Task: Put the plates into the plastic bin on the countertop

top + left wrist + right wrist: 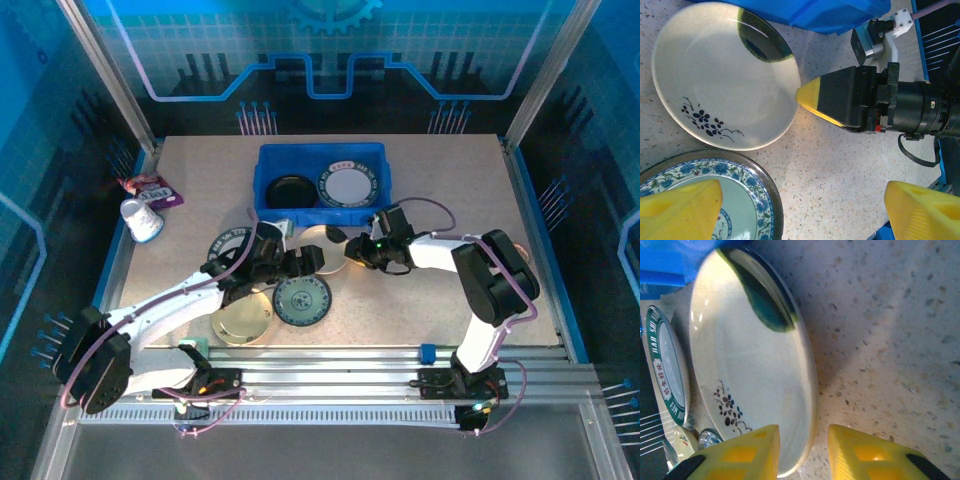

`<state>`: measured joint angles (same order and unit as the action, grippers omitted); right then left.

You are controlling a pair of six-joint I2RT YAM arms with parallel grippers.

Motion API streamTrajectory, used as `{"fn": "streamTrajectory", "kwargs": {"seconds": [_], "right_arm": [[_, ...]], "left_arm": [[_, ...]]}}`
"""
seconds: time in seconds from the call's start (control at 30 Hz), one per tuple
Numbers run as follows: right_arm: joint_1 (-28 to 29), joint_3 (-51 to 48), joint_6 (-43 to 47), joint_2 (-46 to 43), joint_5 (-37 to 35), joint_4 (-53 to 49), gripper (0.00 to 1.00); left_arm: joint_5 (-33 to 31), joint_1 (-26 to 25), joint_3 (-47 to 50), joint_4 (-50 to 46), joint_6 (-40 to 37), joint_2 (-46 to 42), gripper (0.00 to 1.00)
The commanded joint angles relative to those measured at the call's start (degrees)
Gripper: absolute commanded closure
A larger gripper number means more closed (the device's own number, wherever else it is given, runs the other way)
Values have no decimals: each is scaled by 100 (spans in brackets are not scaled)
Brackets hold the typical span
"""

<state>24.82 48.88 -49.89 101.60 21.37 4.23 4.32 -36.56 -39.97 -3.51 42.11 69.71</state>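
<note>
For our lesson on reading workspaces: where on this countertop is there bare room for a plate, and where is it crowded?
Bare: countertop right of the plastic bin; between bin and purple packet. Crowded: in front of the bin, around the cream plate, teal-patterned plate, left pincer and right pincer.

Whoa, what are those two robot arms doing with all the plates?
They're putting plates into the bright blue plastic bin. The right pincer has its fingers either side of the rim of a round cream plate with a blue flower sprig, lying on the speckled beige countertop beside the bin; I can't tell if it's squeezing yet. The left pincer hangs open nearby, empty. A glossy black plate and a white dark-rimmed plate are already in the bin.
</note>
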Motion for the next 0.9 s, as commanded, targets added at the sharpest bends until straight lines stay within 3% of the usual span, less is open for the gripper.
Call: {"fn": "streamTrajectory", "kwargs": {"seconds": [0.0, 0.57, 0.87], "right_arm": [[93, 115, 114, 43, -143, -265, 68], [172, 747, 175, 676, -219, -401, 70], [164, 582, 78, 721, -254, -184, 98]], "left_arm": [[-26, -36, 69, 55, -31, -36, 15], [-35, -24, 94, 157, -98, 222, 15], [-36, 6, 27, 129, -215, 380, 15]]}}
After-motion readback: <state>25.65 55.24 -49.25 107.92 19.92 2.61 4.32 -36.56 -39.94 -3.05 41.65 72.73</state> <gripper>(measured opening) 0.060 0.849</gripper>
